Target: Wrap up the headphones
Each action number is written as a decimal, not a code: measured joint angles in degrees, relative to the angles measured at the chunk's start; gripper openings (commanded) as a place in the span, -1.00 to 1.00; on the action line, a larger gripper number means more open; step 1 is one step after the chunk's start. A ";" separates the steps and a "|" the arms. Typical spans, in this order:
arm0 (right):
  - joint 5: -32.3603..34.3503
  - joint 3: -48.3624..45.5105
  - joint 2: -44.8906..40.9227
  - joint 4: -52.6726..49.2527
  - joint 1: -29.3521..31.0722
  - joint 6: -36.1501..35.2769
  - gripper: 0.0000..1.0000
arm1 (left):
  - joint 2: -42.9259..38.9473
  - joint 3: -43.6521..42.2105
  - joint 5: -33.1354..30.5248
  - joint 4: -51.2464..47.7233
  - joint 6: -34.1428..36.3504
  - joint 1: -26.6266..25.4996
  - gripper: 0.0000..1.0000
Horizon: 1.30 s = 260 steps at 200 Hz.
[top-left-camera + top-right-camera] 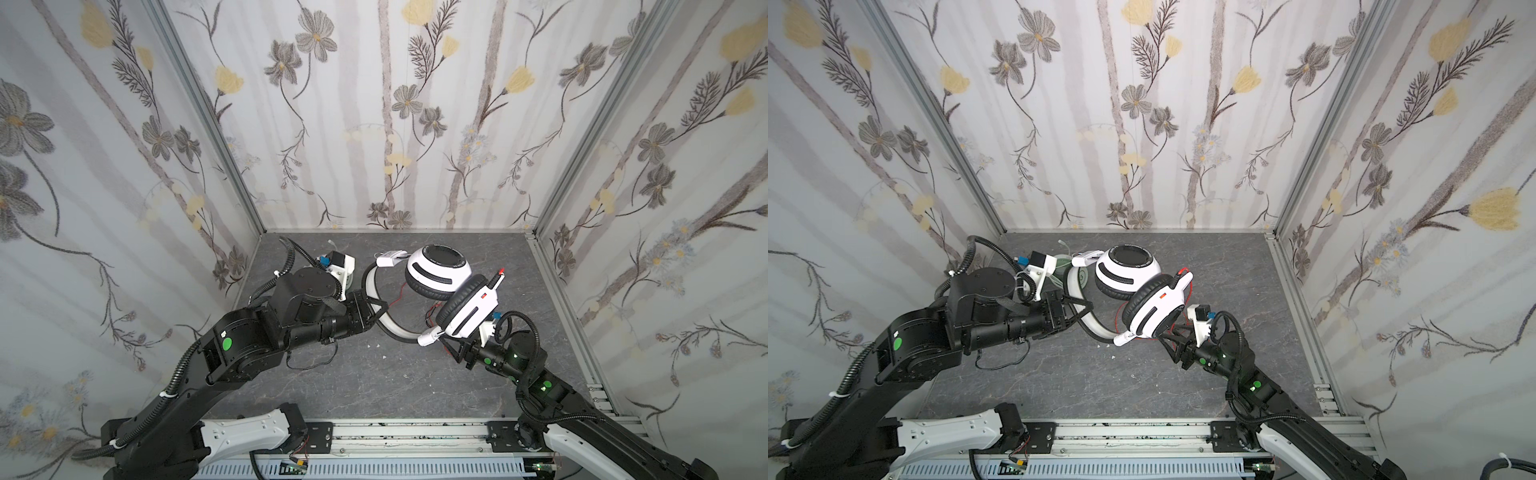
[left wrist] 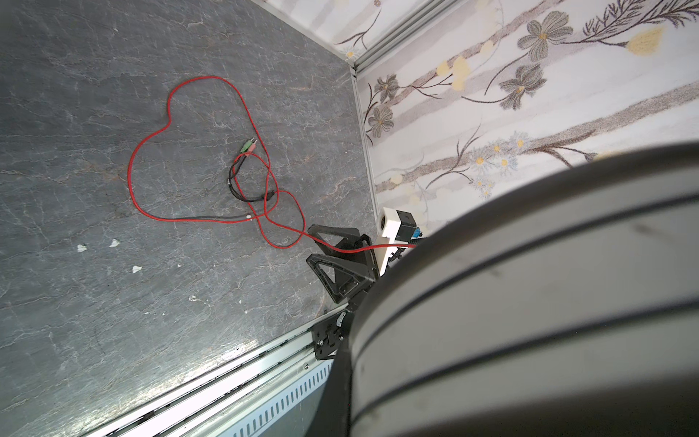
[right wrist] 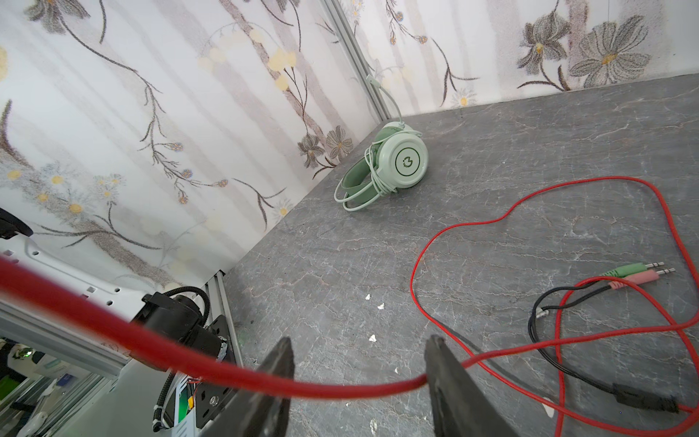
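Observation:
The white-and-black headphones [image 1: 436,270] [image 1: 1127,270] hang above the table. My left gripper [image 1: 374,309] [image 1: 1077,309] is shut on their white headband [image 1: 392,326], which fills the left wrist view [image 2: 529,302] and hides the jaws there. Their thin red cable [image 2: 151,132] lies looped on the table with its plugs [image 3: 639,272]. One stretch of the cable [image 3: 340,389] runs across my right gripper [image 3: 359,359] [image 1: 451,345] [image 2: 314,245], open below the lower ear cup [image 1: 469,309]. The mint green headphones [image 3: 401,162] [image 1: 1067,266] lie in the back left corner, cable wound round them.
Flowered walls [image 1: 374,124] close in the grey stone-look table [image 1: 374,382] on three sides. A metal rail [image 1: 415,432] runs along the front edge. Small white scraps [image 3: 372,338] lie on the table.

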 measured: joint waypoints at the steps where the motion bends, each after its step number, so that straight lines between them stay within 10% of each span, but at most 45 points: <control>1: 0.02 0.00 0.00 0.00 0.00 -0.02 -0.01 | 0.00 0.00 0.02 0.00 -0.02 0.00 -1.00; 155: 1.03 0.00 -0.31 0.00 -0.07 0.02 -0.97 | -0.15 -0.76 4.66 2.16 -1.29 5.53 -1.00; 260: 1.44 1.75 3.87 -0.66 -0.07 0.00 -1.00 | -3.61 -11.32 11.08 7.50 -4.20 11.87 -1.00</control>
